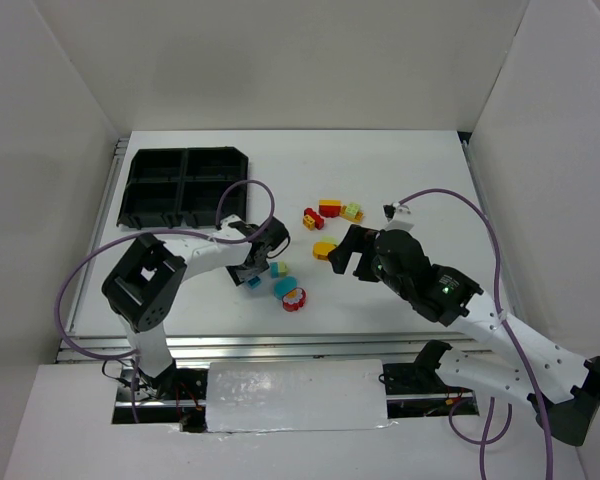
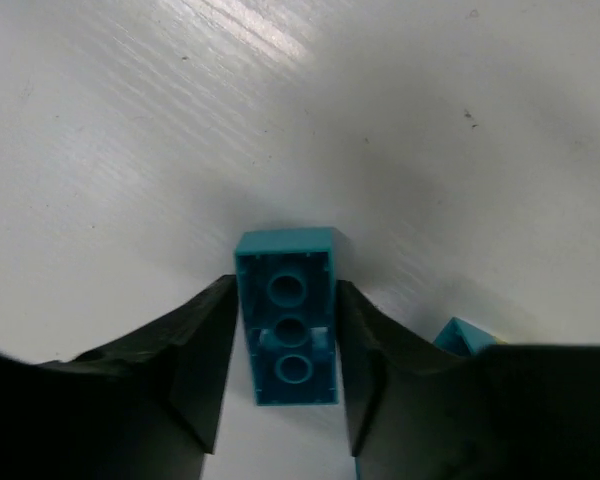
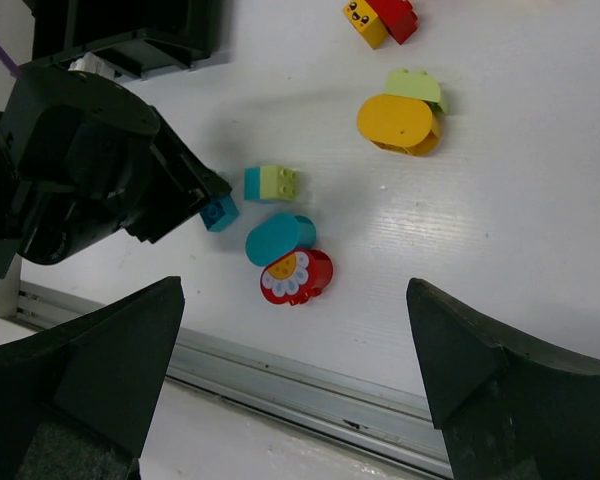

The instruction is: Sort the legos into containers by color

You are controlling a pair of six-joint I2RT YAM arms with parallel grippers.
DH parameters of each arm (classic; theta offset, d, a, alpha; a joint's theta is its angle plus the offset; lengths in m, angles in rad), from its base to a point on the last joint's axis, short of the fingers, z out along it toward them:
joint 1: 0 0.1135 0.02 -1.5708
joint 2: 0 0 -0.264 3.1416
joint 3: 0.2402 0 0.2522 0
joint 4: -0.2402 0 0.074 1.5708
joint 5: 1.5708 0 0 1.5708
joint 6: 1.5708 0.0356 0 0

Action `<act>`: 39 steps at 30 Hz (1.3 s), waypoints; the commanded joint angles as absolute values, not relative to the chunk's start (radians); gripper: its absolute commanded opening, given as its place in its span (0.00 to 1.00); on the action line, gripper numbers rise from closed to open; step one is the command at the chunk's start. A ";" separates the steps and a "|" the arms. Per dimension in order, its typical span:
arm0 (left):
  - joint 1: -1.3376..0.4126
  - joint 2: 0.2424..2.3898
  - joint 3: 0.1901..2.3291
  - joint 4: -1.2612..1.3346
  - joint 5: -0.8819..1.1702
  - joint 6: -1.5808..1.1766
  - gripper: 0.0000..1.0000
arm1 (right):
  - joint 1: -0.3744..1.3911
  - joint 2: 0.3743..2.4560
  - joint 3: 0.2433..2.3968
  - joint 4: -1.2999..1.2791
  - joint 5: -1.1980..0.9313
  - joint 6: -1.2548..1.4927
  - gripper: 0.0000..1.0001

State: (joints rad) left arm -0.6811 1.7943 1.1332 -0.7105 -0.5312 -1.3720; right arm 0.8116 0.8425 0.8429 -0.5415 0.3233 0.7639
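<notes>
top: overhead, far, whole table (image 1: 410,160) | left wrist: close, straight down | right wrist: higher, oblique | shared: teal brick (image 2: 287,315)

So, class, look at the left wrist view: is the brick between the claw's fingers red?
No, the brick in the left claw is teal-blue.

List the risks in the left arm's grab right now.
The left gripper holds the teal brick by its smooth sides, far end past the fingertips; it may slip or pivot on lifting. A teal-and-green brick lies close beside that gripper and may get knocked. The open right gripper hovers beside the same cluster, so the arms could clash.
</notes>
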 commanded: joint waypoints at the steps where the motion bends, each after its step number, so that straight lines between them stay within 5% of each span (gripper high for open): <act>1: -0.686 1.812 1.100 -0.703 -0.529 -1.405 0.52 | 0.807 0.845 0.836 -0.500 0.318 0.755 1.00; 2: -0.687 1.818 1.097 -0.703 -0.532 -1.411 0.39 | 0.807 0.845 0.836 -0.503 0.319 0.755 1.00; 8: -0.670 1.732 1.150 -0.759 -0.610 -1.392 0.00 | 0.808 0.842 0.842 -0.512 0.328 0.750 1.00; 13: -0.654 1.574 1.261 -0.736 -0.728 -1.221 0.00 | 0.807 0.847 0.838 -0.503 0.322 0.747 1.00; 17: -0.479 1.535 1.363 -0.563 -0.643 -0.949 0.00 | 0.802 0.874 0.841 -0.485 0.298 0.744 1.00; 26: -0.220 1.796 1.652 -0.342 -0.450 -0.773 0.07 | 0.793 0.887 0.831 -0.479 0.279 0.733 1.00; 39: -0.135 2.064 1.782 -0.178 -0.404 -0.729 0.32 | 0.785 0.910 0.828 -0.483 0.259 0.703 1.00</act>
State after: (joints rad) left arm -0.1486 2.0312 1.7256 -0.2604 -0.4206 -0.7574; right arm 0.7914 0.8959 0.8364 -0.5167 0.2661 0.7277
